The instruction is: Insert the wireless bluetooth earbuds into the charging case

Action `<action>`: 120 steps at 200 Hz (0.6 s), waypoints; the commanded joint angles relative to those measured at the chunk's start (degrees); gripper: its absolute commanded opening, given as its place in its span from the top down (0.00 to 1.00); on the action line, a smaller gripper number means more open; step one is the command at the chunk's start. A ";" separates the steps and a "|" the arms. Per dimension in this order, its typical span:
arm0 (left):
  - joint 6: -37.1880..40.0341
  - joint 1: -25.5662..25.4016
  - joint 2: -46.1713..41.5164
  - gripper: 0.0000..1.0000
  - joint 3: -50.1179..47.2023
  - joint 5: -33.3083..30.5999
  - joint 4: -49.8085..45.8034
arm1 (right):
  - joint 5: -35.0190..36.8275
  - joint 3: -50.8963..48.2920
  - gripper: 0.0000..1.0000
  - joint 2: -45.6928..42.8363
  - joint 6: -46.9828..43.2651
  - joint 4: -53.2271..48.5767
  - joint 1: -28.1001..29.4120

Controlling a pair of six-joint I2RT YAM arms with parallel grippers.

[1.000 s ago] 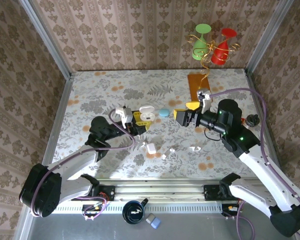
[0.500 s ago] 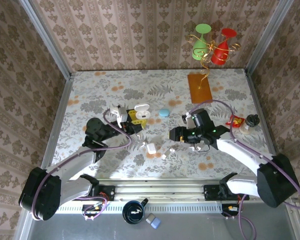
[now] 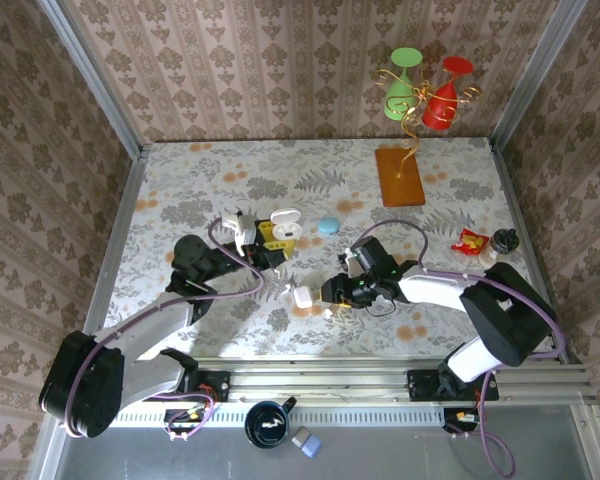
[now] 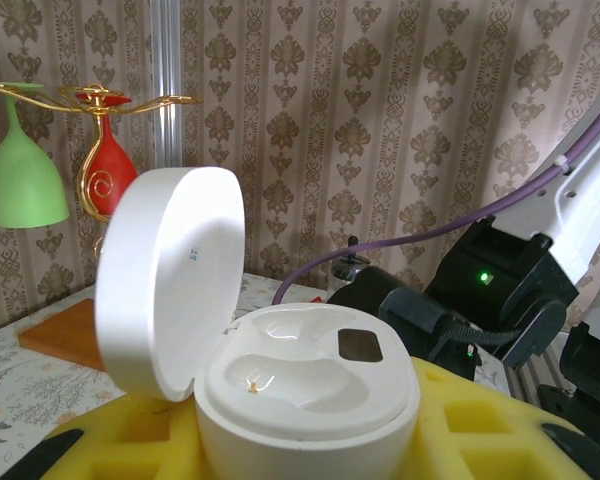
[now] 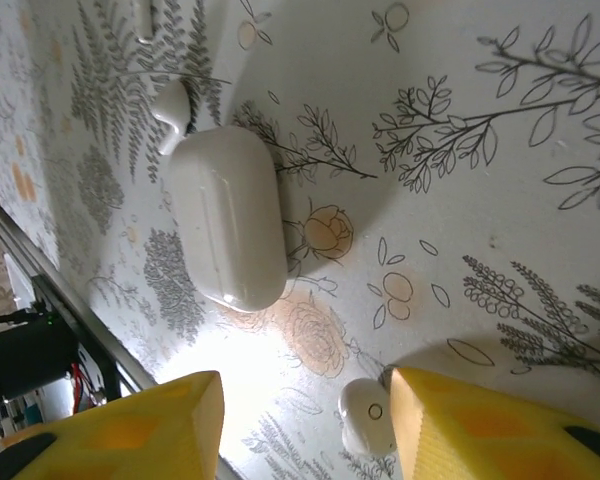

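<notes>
Gripping the charging case (image 4: 310,400) between its yellow pads (image 4: 470,430), the left end effector (image 4: 295,445) is clenched on the round white body and holds it upright, with the lid hinged wide open to one side and the moulded wells facing up. The right end effector (image 5: 305,425) is down low over the floral tabletop (image 3: 180,190), jaws partly closed but still apart. They straddle one small white earbud (image 5: 365,418), which lies on the surface right against one yellow finger (image 5: 460,425) and well clear of the other. Near it a closed white oblong case (image 5: 225,215) lies flat on the tabletop, with a second earbud (image 5: 170,105) touching one end. In the overhead view a pale blue oval (image 3: 327,225) sits on the tabletop beyond the right end effector. Toward the back stands an orange board (image 3: 398,176) whose gold wire stand carries a green glass (image 3: 400,88) and a red glass (image 3: 443,100).
</notes>
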 commanded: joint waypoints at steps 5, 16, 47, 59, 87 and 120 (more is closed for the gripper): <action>-1.22 0.36 0.08 0.76 0.74 1.62 2.31 | 0.63 0.51 0.51 2.37 0.23 1.73 0.42; -1.28 0.36 0.00 0.76 0.69 1.56 2.29 | 0.48 0.20 0.51 3.00 0.22 2.00 0.42; -1.21 0.36 0.17 0.76 0.83 1.42 2.31 | -0.24 -0.19 0.51 2.86 -0.26 1.17 0.68; -1.21 0.36 0.17 0.76 0.82 1.43 2.29 | 0.78 0.32 0.51 1.38 -1.74 -1.23 1.02; -1.26 0.37 0.48 0.76 0.91 1.46 2.29 | 7.04 1.93 0.47 -2.23 -6.29 -8.16 1.21; -1.43 -0.04 0.73 0.76 1.43 1.65 2.51 | 11.10 3.96 0.49 -1.80 -6.68 -10.44 -0.80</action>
